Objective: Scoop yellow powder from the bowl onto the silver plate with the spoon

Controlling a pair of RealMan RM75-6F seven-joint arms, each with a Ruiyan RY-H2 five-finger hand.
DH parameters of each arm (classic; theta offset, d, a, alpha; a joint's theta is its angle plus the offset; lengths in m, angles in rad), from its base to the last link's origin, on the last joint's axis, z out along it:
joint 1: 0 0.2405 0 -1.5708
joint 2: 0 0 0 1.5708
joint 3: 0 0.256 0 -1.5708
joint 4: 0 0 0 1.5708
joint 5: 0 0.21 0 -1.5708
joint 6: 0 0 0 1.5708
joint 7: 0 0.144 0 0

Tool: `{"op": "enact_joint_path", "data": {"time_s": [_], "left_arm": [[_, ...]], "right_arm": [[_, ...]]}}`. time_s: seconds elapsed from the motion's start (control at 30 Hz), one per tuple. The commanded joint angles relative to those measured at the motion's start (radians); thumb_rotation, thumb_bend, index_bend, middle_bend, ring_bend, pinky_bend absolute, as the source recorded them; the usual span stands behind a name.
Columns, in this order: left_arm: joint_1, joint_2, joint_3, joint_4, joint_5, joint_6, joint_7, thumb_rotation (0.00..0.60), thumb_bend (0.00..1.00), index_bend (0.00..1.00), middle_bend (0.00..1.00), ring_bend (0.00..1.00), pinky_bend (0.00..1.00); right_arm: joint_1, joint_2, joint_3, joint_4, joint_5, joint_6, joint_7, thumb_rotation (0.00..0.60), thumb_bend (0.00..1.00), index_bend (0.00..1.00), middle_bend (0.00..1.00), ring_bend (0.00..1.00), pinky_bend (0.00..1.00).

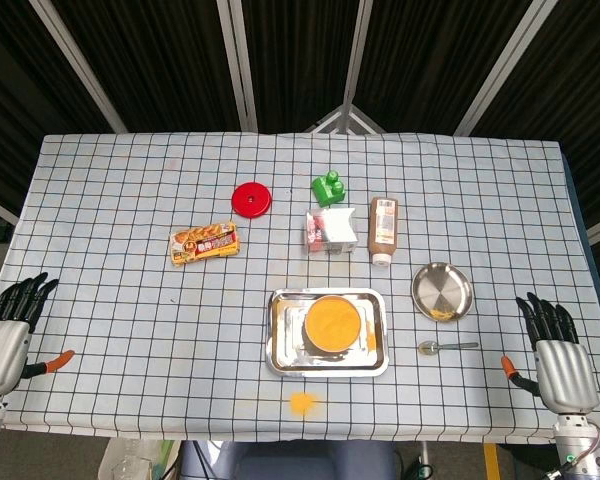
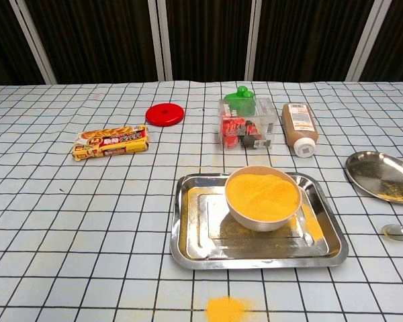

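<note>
Head view shows a table (image 1: 130,330) under a white cloth with a black grid, set before dark ribbed wall panels crossed by pale metal struts. Both hands rest at the near corners — the left hand (image 1: 8,330) at the left edge, the right hand (image 1: 555,350) at the right — each with dark fingers spread apart and holding nothing. Neither hand appears in the chest view.

Near the middle sits a rectangular steel tray (image 1: 280,345) carrying a bowl (image 1: 334,324) heaped with yellow powder (image 2: 262,194); loose powder dusts the tray floor, and a small spill (image 1: 302,402) lies on the cloth just nearer than the tray. Right of the tray is the round silver plate (image 1: 442,290), with a little powder on its near side. The spoon (image 1: 446,346) lies on the cloth just near of the plate, apart from both hands; the chest view cuts off all but its bowl end, and whether it holds powder is hard to tell.

Farther back stand a red disc (image 1: 251,199), a snack packet (image 1: 204,242), a green block (image 1: 328,187), a clear box (image 2: 247,125) with red-and-white contents too small to make out, and a brown bottle (image 1: 383,229) lying on its side.
</note>
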Motion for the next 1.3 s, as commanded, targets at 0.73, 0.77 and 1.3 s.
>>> {"op": "enact_joint_path", "data": {"time_s": [0.73,0.77,1.3], "left_arm": [[-0.001,0.0,0.0,0.019,0.031,0.02,-0.003,0.6,0.0,0.0,0.0,0.0,0.0],[-0.002,-0.001,0.0,0.022,0.034,0.02,-0.002,0.6,0.0,0.0,0.0,0.0,0.0],[-0.004,-0.003,-0.004,0.028,0.03,0.021,-0.007,0.6,0.0,0.0,0.0,0.0,0.0]], "right_arm": [[0.064,-0.115,0.005,0.067,0.05,-0.108,-0.172,0.6,0.35,0.45,0.06,0.0,0.0],[0.069,-0.129,0.009,0.082,0.06,-0.115,-0.187,0.6,0.35,0.45,0.06,0.0,0.0],[0.124,-0.279,0.051,0.281,0.18,-0.203,-0.235,0.6,0.35,0.5,0.1,0.0,0.0]]}}
